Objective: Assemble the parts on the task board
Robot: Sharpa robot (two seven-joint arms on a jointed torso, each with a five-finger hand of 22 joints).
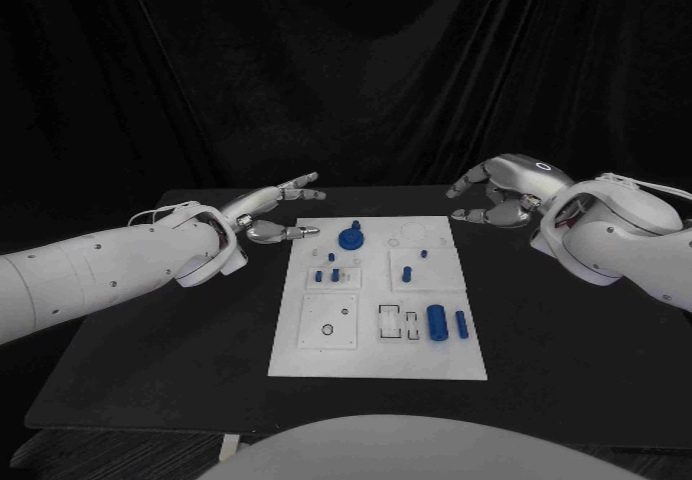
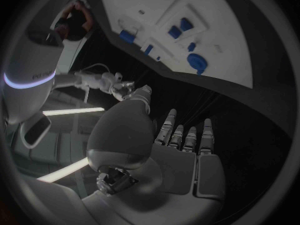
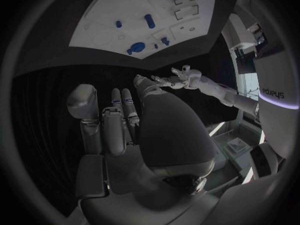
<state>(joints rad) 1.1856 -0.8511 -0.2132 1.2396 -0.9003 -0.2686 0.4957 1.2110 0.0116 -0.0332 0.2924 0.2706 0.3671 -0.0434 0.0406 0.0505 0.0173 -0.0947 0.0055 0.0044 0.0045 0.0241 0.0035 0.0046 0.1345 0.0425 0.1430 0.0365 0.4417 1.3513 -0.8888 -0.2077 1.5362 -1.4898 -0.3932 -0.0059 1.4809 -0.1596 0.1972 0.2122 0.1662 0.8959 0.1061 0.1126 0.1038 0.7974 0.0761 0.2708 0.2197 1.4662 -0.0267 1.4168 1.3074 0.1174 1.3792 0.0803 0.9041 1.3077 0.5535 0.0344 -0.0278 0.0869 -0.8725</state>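
Head view shows you both silver hands, left hand (image 1: 271, 215) spread and right hand (image 1: 500, 192) partly curled, holding nothing beside the flat white task board (image 1: 378, 360) mid-table, so I judge assembly unstarted: reach first for a small blue part (image 1: 437, 324).

Black table (image 1: 144, 330) under the board, dark curtain (image 1: 346, 90) hanging behind it

White task board (image 1: 378, 362), blue parts (image 1: 437, 325)

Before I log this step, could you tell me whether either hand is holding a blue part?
No, the left hand and right hand hover off the task board, holding nothing.
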